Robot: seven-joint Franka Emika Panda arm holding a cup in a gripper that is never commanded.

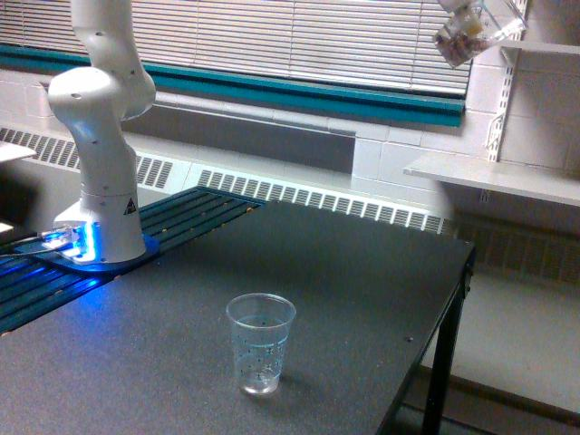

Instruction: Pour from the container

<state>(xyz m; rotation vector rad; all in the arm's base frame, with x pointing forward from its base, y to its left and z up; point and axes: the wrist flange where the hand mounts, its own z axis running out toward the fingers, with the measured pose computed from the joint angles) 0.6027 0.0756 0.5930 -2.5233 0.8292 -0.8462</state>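
The container (473, 34) is at the very top of the exterior view, toward its right, high above the bench (344, 272). It is a clear, thin-walled plastic cup, and its upper part is cut off by the frame's top edge. It is tilted well off upright, its closed end pointing down toward the exterior view's left. Brownish, mottled contents sit in that lower end. How it is held cannot be told.

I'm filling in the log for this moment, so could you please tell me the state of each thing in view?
Held cup: tilted high at the exterior view's upper right, brownish contents inside.
Cup on the table: upright, open, dark specks on its wall.
Table: dark top.
Gripper: out of view.
Window blinds: lowered.
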